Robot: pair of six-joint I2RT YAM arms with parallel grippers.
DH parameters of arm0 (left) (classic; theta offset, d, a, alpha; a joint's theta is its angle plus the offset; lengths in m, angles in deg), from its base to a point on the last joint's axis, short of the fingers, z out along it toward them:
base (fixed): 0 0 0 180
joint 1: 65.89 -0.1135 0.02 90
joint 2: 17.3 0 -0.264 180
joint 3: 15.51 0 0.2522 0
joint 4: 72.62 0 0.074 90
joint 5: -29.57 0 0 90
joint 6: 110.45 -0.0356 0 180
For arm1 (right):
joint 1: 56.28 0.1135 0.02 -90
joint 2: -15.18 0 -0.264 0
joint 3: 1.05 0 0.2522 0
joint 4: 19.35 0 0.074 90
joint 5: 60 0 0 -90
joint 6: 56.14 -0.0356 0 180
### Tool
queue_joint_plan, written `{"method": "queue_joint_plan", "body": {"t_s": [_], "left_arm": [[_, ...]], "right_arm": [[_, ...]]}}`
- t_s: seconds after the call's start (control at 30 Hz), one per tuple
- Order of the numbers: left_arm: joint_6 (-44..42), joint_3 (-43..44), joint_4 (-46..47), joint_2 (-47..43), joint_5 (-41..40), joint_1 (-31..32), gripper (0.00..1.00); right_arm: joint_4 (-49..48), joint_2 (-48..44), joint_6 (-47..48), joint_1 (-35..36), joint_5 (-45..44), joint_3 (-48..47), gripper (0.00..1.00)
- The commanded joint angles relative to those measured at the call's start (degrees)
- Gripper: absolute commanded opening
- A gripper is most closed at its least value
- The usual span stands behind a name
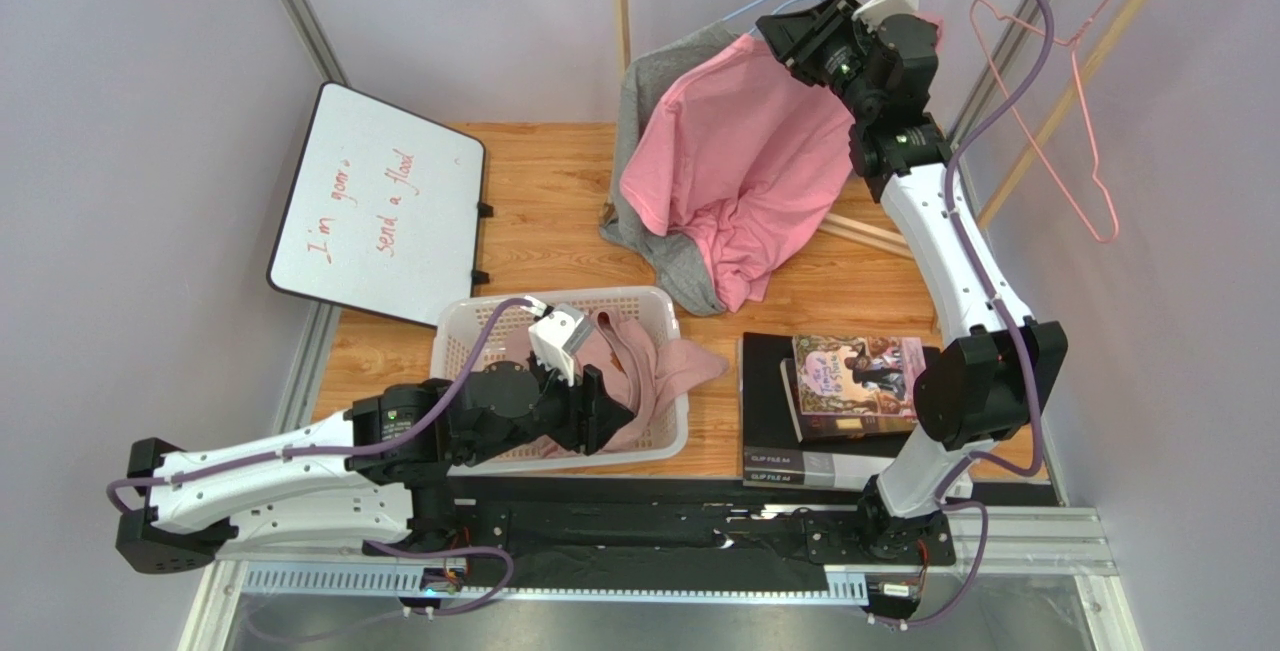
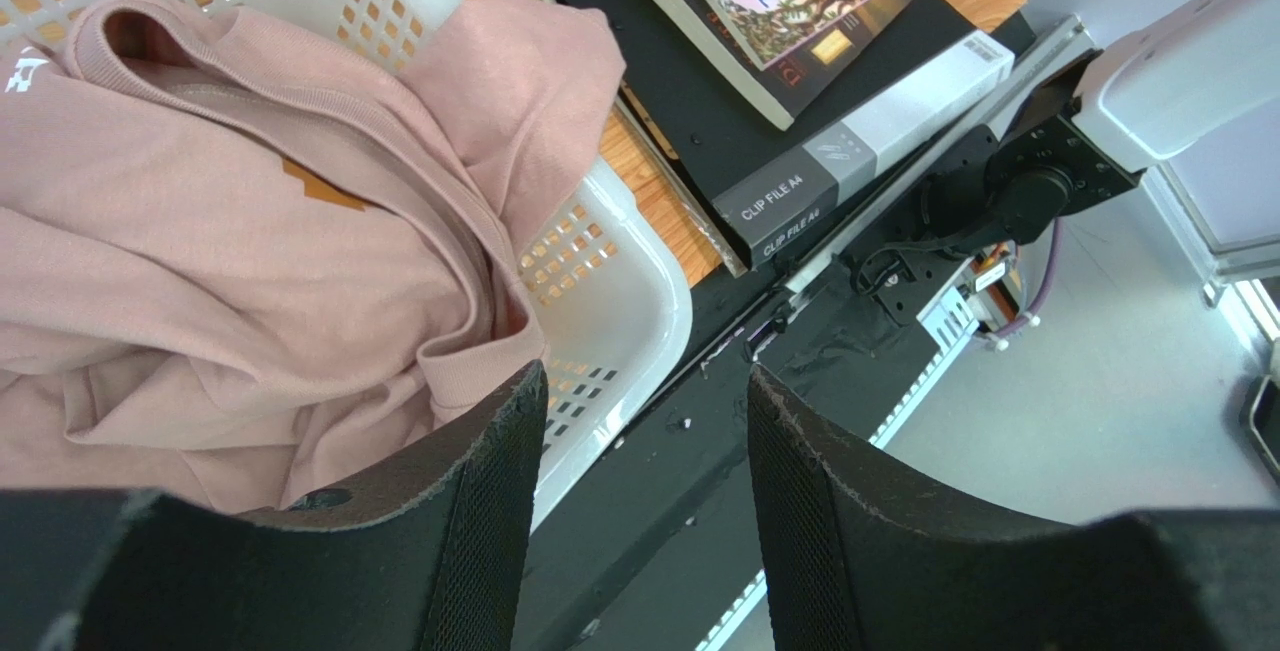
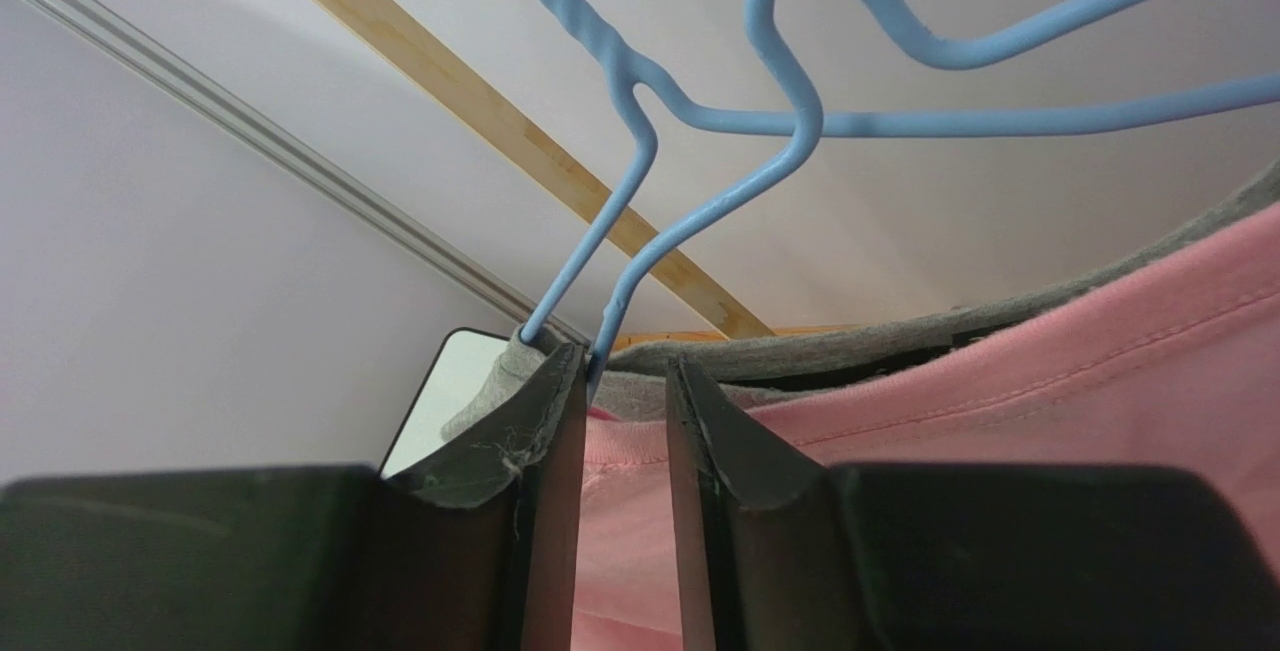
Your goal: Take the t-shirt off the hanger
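Two arms reach over a wooden table (image 1: 556,186), with a whiteboard (image 1: 383,209) lying at its far-left corner. The pink t-shirt (image 1: 736,171) hangs at the back on a blue hanger (image 3: 781,126), draped over a grey shirt (image 1: 661,81), its lower folds sagging toward the tabletop. A white basket (image 2: 631,291) at the near edge holds a dusty-pink top (image 2: 226,276), one fold spilling over the rim. Just right of the basket, a book (image 1: 849,381) lies on a black file (image 1: 766,411). A pink hanger (image 1: 1074,96) dangles at far right. The right gripper (image 3: 624,374) is raised to the blue hanger, jaws narrow, the wire touching one fingertip and pink cloth showing in the gap; whether they pinch it cannot be told. The left gripper (image 2: 643,411) hovers over the basket's rim, jaws fairly wide, holding nothing
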Motion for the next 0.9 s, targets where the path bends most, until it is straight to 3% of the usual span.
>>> {"method": "queue_joint_plan", "body": {"t_s": [0.0,0.87], "left_arm": [[0.3,0.7,0.8,-1.2,-0.4,-0.1,0.57],[0.9,-0.3,0.4,-3.4,-0.9,-0.1,0.57]], "right_arm": [[-3.3,0.4,-1.6,-0.1,1.5,-1.9,0.27],[-8.6,5.3,-7.6,0.2,2.2,-7.6,0.35]]}}
